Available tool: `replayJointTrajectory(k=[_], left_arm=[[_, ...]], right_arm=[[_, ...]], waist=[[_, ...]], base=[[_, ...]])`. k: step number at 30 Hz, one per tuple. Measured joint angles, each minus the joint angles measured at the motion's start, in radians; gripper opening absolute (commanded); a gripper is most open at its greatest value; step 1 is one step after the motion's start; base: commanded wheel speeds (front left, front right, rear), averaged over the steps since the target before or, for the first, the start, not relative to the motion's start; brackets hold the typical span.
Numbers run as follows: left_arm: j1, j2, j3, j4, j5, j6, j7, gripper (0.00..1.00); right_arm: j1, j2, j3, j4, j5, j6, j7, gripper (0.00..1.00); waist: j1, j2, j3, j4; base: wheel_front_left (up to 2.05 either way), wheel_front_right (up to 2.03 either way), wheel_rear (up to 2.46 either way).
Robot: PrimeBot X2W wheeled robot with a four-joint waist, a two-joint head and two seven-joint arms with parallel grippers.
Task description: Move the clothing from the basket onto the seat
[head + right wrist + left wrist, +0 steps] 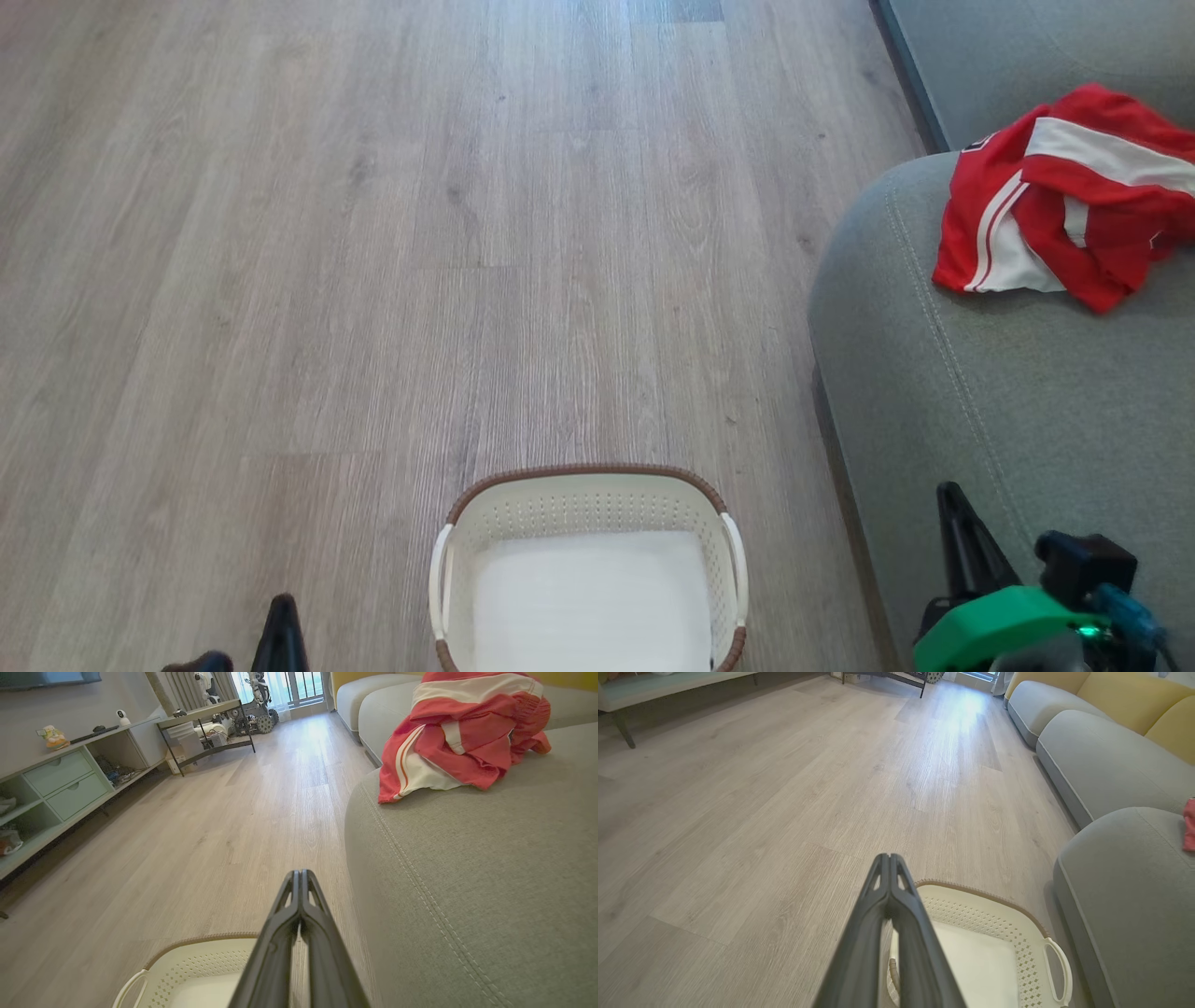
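The clothing lies crumpled on the seat, apart from the basket, which looks empty; both pairs of jaws are clenched on nothing, probably because nothing remains to carry.

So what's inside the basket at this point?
The basket has a bare pale floor; its near end is cut off or hidden behind the left gripper. The clothing lies heaped on the seat.

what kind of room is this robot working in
Most likely a home living room: a grey sofa with yellow back cushions, a low shelf unit with drawers, and wood-look plank floor.
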Motion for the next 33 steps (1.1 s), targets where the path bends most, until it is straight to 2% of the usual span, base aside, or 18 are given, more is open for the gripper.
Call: replayJointTrajectory(k=[33], left_arm=[[-0.081, -0.010, 0.045, 0.026, -0.328, -0.089, 0.091, 0.00]], right_arm=[[-0.017, 0.002, -0.028, -0.008, 0.362, 0.000, 0.092, 0.00]], waist=[[0.0001, 0.0000, 0.014, -0.003]], base=[[0.00, 0.00, 0.00]])
